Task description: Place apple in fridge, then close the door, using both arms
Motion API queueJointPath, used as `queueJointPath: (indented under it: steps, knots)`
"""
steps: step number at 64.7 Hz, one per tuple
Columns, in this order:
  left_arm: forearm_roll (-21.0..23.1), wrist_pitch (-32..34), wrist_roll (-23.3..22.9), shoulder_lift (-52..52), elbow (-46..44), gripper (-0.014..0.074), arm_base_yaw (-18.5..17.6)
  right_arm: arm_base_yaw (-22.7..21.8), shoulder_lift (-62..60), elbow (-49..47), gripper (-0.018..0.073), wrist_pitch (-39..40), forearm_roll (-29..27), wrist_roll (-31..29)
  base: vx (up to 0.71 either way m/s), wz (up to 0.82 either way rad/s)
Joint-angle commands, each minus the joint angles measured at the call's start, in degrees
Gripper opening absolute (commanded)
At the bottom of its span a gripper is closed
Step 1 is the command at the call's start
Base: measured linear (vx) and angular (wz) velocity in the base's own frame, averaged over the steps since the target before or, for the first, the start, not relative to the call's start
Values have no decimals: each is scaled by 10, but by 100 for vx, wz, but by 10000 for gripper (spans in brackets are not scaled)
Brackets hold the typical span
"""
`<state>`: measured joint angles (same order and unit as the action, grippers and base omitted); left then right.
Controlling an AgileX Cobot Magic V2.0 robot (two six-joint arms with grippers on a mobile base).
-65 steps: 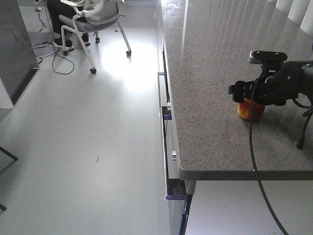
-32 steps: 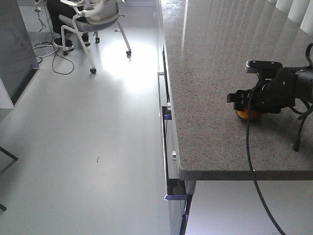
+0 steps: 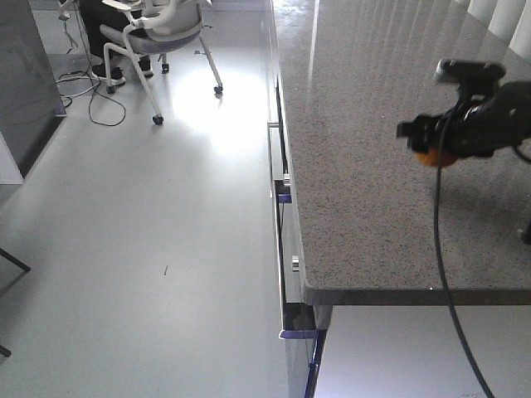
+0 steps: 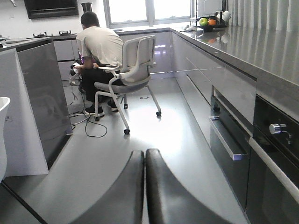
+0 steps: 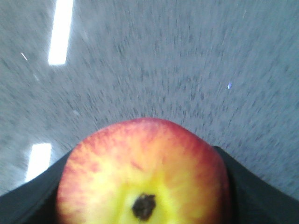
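Observation:
The apple (image 5: 145, 172), red with yellow patches and a dark dimple, fills the lower right wrist view between two black fingers (image 5: 254, 191). My right gripper (image 3: 431, 145) is shut on the apple (image 3: 433, 157) and holds it clear of the speckled grey countertop (image 3: 365, 207). My left gripper (image 4: 145, 156) is shut with nothing between its fingers and is a little above counter height. A tall dark grey panel with a white edge (image 4: 42, 102) stands at the left, also at the front view's left border (image 3: 21, 83). I cannot tell whether that panel is the fridge body or the door.
A seated person (image 4: 98, 46) on a white office chair (image 3: 162, 33) is at the back, with cables (image 3: 99, 99) on the floor. Drawer fronts with handles (image 3: 282, 199) and an oven (image 4: 275, 154) line the counter's side. A fruit bowl (image 4: 208, 22) sits on the far counter.
The right gripper dipped onto the apple on the counter, then rose and moved slightly right. The apple has left the countertop with it.

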<state>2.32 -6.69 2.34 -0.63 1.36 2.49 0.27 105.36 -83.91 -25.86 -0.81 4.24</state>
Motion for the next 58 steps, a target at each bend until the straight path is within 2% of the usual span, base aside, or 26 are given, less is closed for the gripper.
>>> queueJointPath:
  steps: [1,17,28,41,58]
  knots:
    - [5,43,-2,-8,-10,-6,-2,-2,-78,-20,53,42,2,-1,0,0]
    - [5,43,-2,-8,-10,-6,-2,-2,-209,-20,57,31,2,-1,0,0]
    - [5,43,-2,-8,-10,-6,-2,-2,-292,-20,59,-14,-2,-9,0,0]
    - [5,43,-2,-8,-10,-6,-2,-2,-363,-20,60,-93,-66,-63,0,0]
    - [5,43,-2,-8,-10,-6,-2,-2,-389,-20,60,-98,-131,-84,0,0]
